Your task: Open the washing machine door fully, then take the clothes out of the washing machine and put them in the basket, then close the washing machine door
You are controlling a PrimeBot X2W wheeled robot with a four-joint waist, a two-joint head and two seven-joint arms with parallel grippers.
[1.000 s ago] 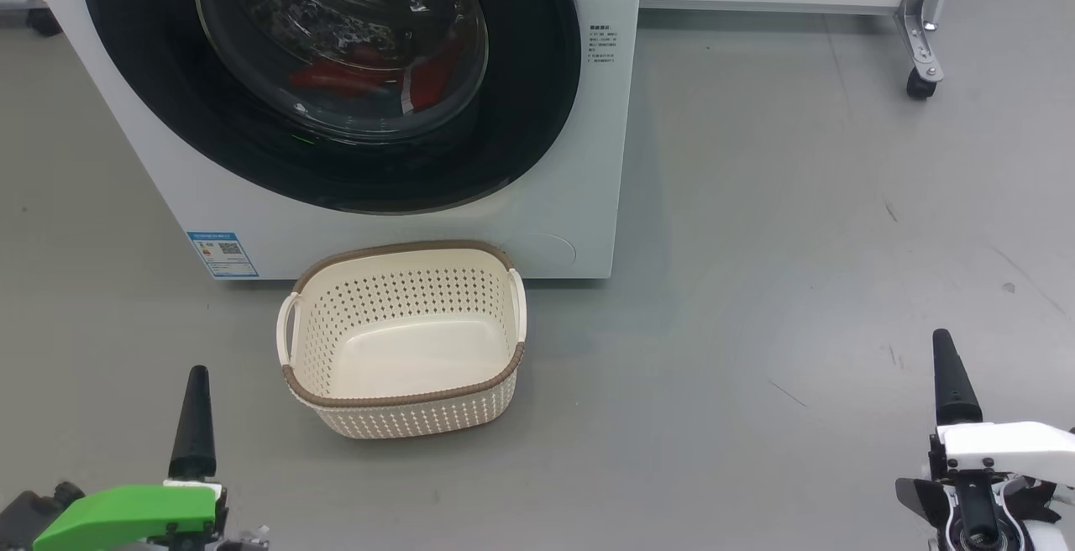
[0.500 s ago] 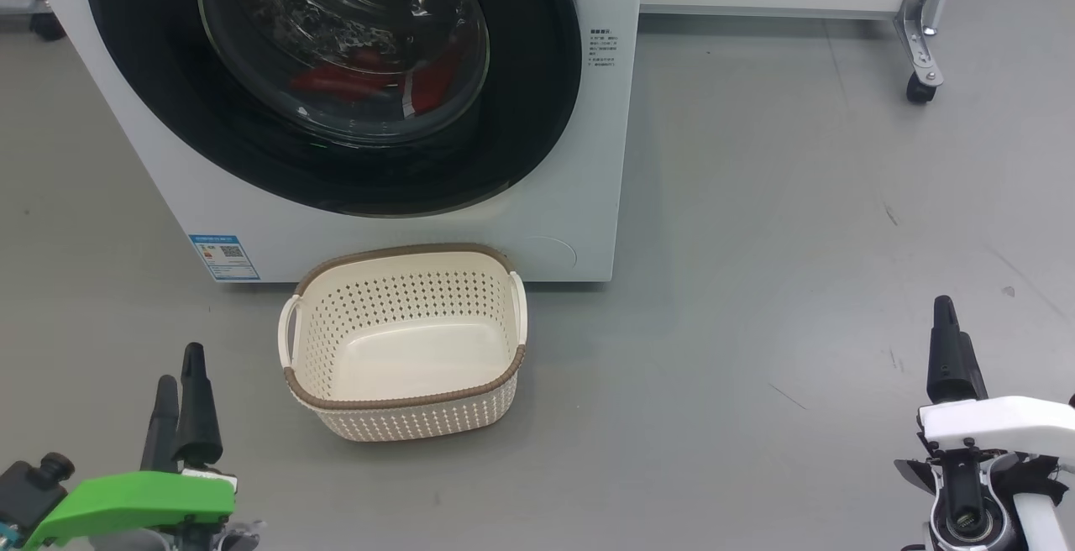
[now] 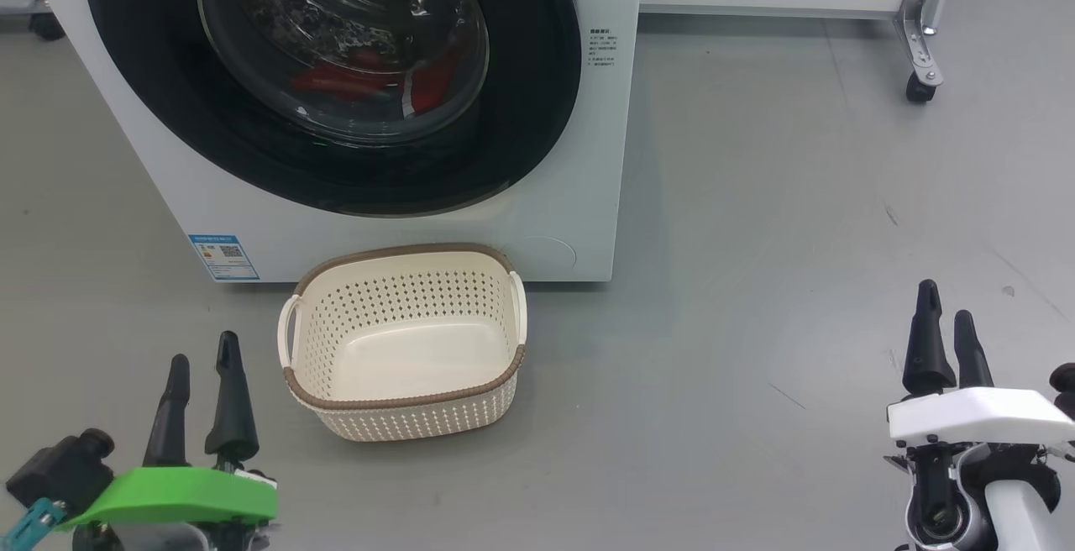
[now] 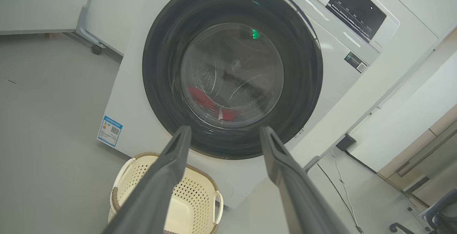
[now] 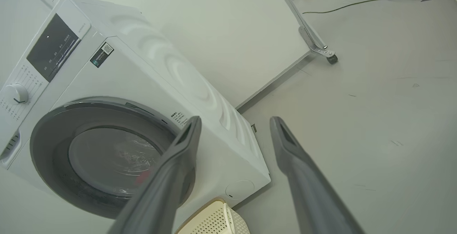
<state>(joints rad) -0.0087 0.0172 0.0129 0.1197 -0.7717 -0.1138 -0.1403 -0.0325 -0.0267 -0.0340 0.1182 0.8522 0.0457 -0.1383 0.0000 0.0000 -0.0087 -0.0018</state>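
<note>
The door of the washer is shut, and the red clothes lie behind its glass, low in the drum. The basket stands on the floor just in front of the washer, below the door. The left jaws are spread and hold nothing, low on the left, near the basket's left handle but apart from it. In the left wrist view the door is straight ahead and the clothes show just above the gap. The right jaws are also spread and hold nothing, well to the right of basket and washer.
</note>
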